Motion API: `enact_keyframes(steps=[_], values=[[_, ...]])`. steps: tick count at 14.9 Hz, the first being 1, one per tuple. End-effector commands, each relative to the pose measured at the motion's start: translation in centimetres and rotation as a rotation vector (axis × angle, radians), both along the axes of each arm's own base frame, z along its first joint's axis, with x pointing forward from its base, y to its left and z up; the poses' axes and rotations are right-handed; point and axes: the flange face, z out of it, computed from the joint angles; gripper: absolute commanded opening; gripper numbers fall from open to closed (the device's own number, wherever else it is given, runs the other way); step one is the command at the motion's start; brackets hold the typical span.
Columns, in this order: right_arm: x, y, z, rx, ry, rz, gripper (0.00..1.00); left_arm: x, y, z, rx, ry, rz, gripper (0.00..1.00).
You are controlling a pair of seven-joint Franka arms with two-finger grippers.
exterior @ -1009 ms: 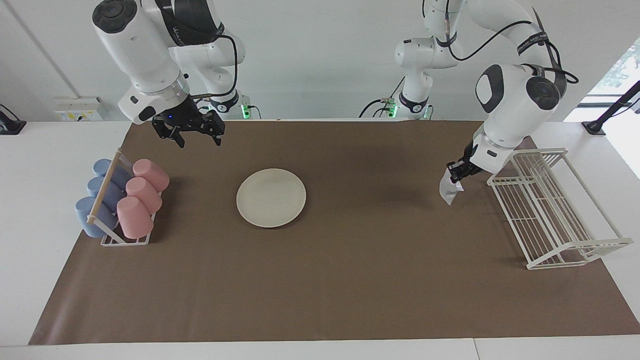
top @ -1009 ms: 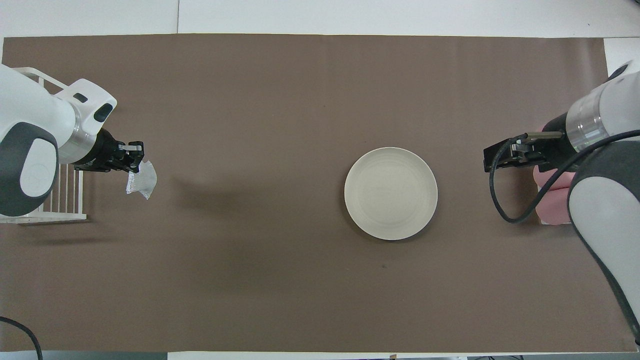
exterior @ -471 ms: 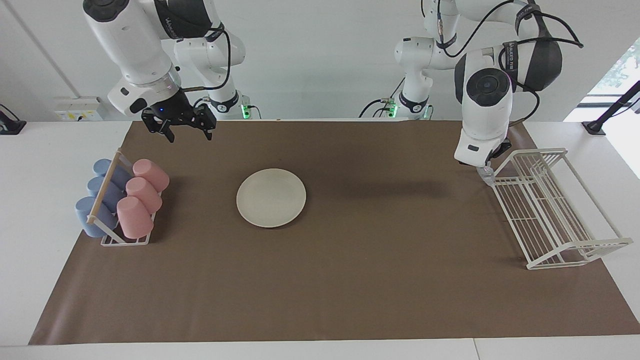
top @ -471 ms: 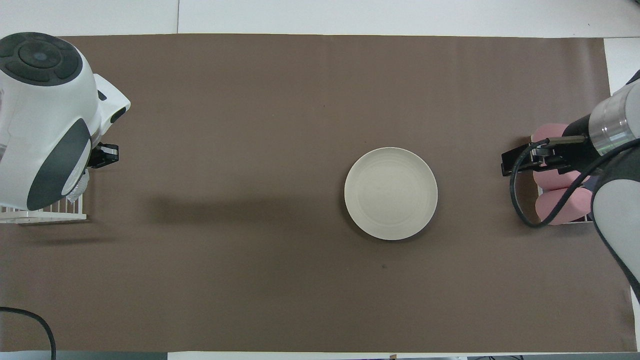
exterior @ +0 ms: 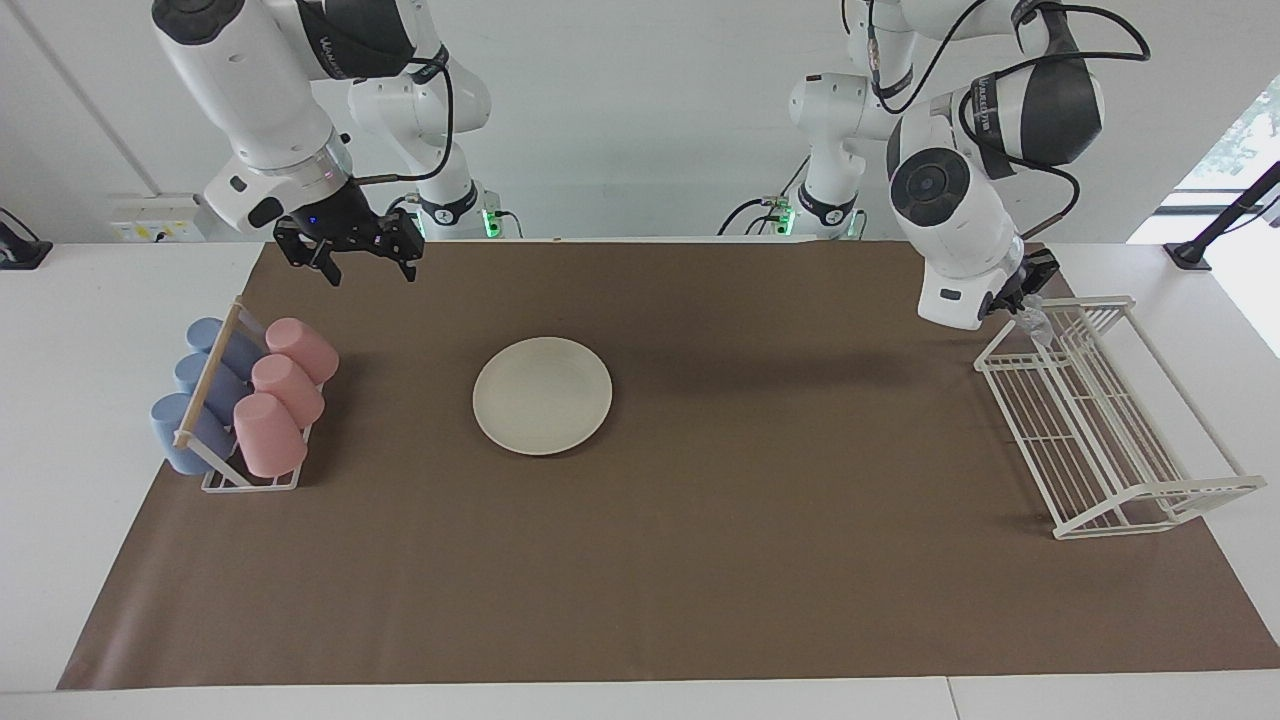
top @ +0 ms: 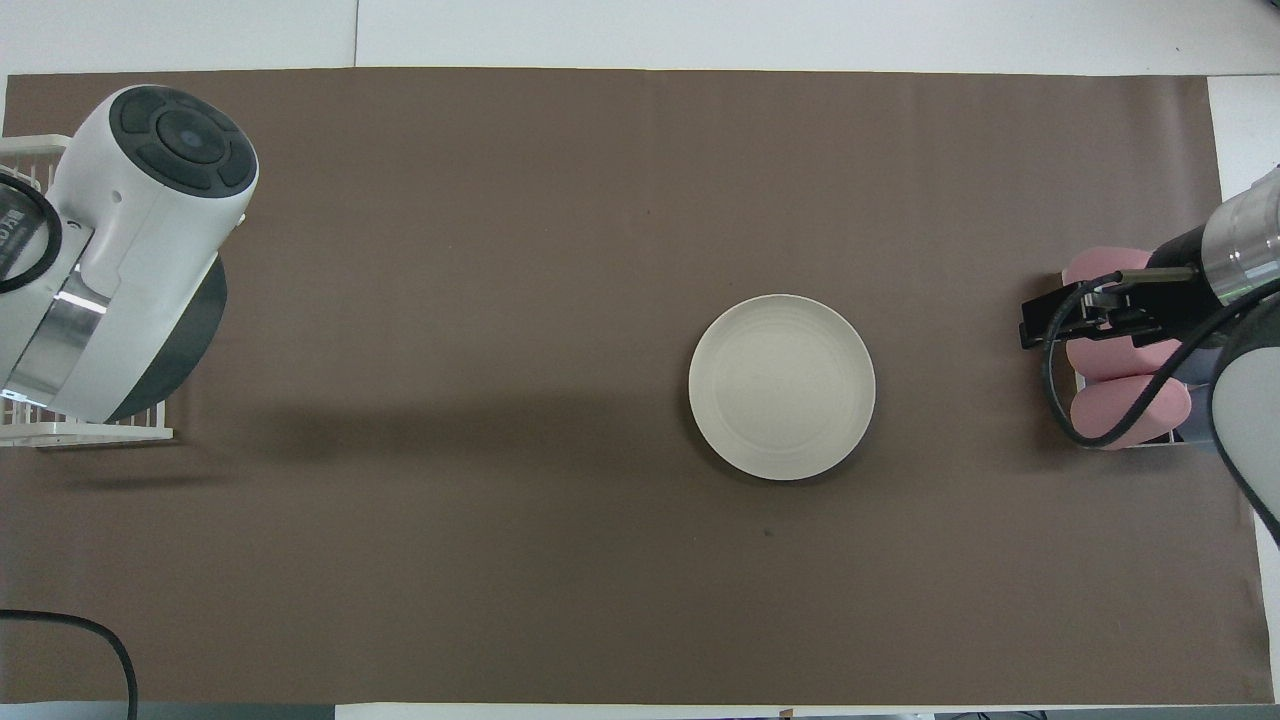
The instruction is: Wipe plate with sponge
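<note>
sponge [exterior: 1033, 318] in left hand [exterior: 1022, 290] (over rack [exterior: 1100, 420]).

Left tool [exterior: 1025, 290] (arm-hidden overhead), grip unclear.

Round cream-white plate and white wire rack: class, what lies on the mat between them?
Nothing: between plate and rack, both views show bare brown mat.

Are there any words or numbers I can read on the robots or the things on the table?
Right arm's black band: pale lettering, too blurred to read.
Left arm's black band: pale lettering, too blurred to read.
Plate, cups, wire rack, brown mat: no writing visible.
</note>
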Motion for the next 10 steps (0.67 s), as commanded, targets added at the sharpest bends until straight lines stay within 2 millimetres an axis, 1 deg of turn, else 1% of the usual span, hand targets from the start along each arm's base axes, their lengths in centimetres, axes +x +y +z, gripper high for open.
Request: enact_keyframes(steps=[1, 2, 4, 6, 7, 8, 9, 10], values=[[0.1, -2.8, 0.2, -0.015, -0.001, -0.001, 1.0, 1.8, 0.2, -1.7, 0.104, -0.002, -0.018, 0.0], [0.2, -3.4, 0.2, -0.014, -0.004, -0.004, 1.0, 2.3, 0.4, -2.6, 0.129, 0.004, -0.03, 0.0], [0.3, -3.6, 0.4, -0.019, -0.011, 0.008, 1.0, 3.4, 0.9, -4.6, 0.213, 0.022, -0.057, 0.0], [0.3, -3.4, 1.2, -0.035, -0.027, 0.014, 1.0, 5.0, 1.6, -7.5, 0.299, 0.046, -0.099, 0.0], [0.3, -3.2, 1.2, -0.035, -0.027, 0.015, 1.0, 5.7, 1.9, -8.7, 0.332, 0.051, -0.12, 0.0], [0.3, -3.2, 1.3, -0.035, -0.029, 0.015, 1.0, 6.1, 3.0, -9.1, 0.333, 0.039, -0.108, 0.0], [0.3, -3.3, 1.3, -0.035, -0.029, 0.014, 1.0, 6.5, 3.7, -9.9, 0.321, -0.012, -0.087, 0.0], [0.2, -3.3, 1.3, -0.038, -0.024, 0.016, 1.0, 6.7, 3.7, -10.9, 0.307, -0.051, -0.075, 0.0]])
